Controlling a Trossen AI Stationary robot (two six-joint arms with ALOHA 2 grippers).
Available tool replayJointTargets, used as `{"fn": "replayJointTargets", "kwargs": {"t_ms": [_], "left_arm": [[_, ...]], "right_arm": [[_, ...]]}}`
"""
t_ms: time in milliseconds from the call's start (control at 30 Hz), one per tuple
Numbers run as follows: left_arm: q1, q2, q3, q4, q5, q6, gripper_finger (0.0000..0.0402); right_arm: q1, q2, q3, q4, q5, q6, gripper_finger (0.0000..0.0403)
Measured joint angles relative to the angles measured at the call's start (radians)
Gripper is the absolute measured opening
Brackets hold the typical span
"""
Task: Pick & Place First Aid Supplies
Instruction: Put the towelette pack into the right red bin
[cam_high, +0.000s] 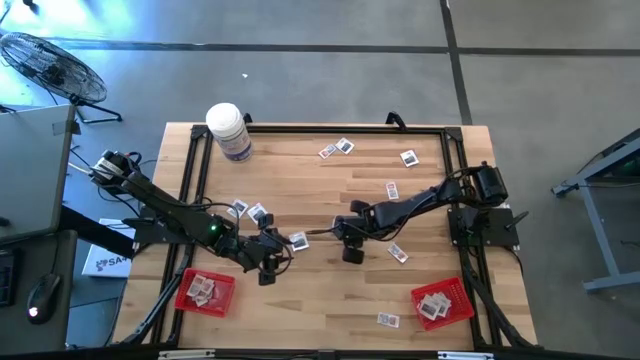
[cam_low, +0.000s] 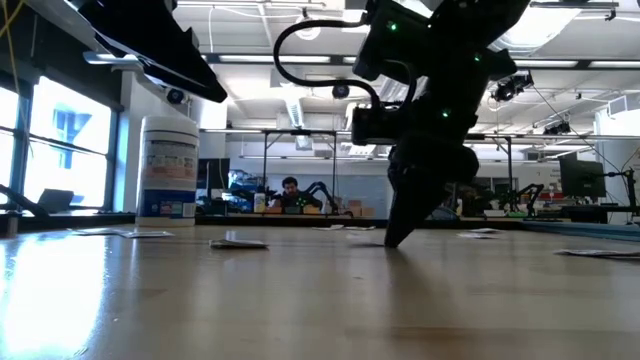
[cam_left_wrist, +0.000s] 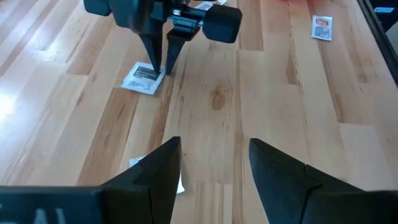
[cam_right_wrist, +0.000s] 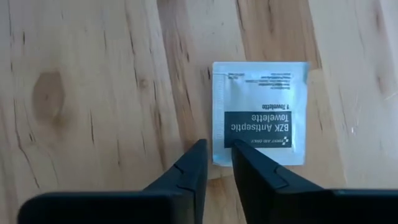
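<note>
The first aid supplies are small white packets scattered on the wooden table, for example at the far side (cam_high: 337, 149). My right gripper (cam_right_wrist: 219, 149) (cam_high: 346, 240) points straight down at one packet (cam_right_wrist: 260, 112) (cam_left_wrist: 143, 78) near the table's middle, its fingers only a narrow gap apart. My left gripper (cam_left_wrist: 214, 162) (cam_high: 274, 256) hangs open just left of it, above bare wood. Another packet (cam_left_wrist: 179, 184) (cam_high: 298, 241) lies flat beside one left finger. Two red trays (cam_high: 188, 298) (cam_high: 462, 306) at the near corners hold packets. My right gripper comes at the packet from above, pointing down. One fingertip (cam_right_wrist: 244, 152) stands on the packet's printed edge (cam_right_wrist: 261, 155), and the other fingertip (cam_right_wrist: 198, 152) stands just off its corner on the wood. The packet lies flat on the table.
A large white bottle (cam_high: 228, 130) (cam_low: 168, 165) stands at the far left corner. Loose packets lie right of the right gripper (cam_high: 398, 253) (cam_left_wrist: 321, 28) and at the near edge (cam_high: 388, 320). A black frame (cam_high: 452, 140) rims the table. A person sits in the room beyond (cam_low: 289, 190).
</note>
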Motion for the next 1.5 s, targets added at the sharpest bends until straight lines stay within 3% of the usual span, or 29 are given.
{"fn": "replayJointTargets", "kwargs": {"t_ms": [333,767,933,1100,1267,1500], "left_arm": [[0.000,0.000,0.000,0.000,0.003,0.000,0.0186],[0.000,0.000,0.000,0.000,0.003,0.000,0.0186],[0.000,0.000,0.000,0.000,0.003,0.000,0.0186],[0.000,0.000,0.000,0.000,0.003,0.000,0.0186],[0.000,0.000,0.000,0.001,0.003,0.000,0.0186],[0.000,0.000,0.000,0.000,0.002,0.000,0.0186]], "right_arm": [[-0.006,0.002,0.000,-0.024,0.023,0.083,0.0004],[0.036,-0.163,-0.009,-0.085,0.027,0.217,0.0001],[0.085,-0.262,-0.011,-0.133,-0.068,0.325,0.0000],[0.203,-0.393,-0.009,-0.190,-0.211,0.537,0.0000],[0.397,-0.503,-0.008,-0.279,-0.346,0.908,0.0000],[0.709,-0.532,-0.008,-0.386,-0.316,1.406,0.0000]]}}
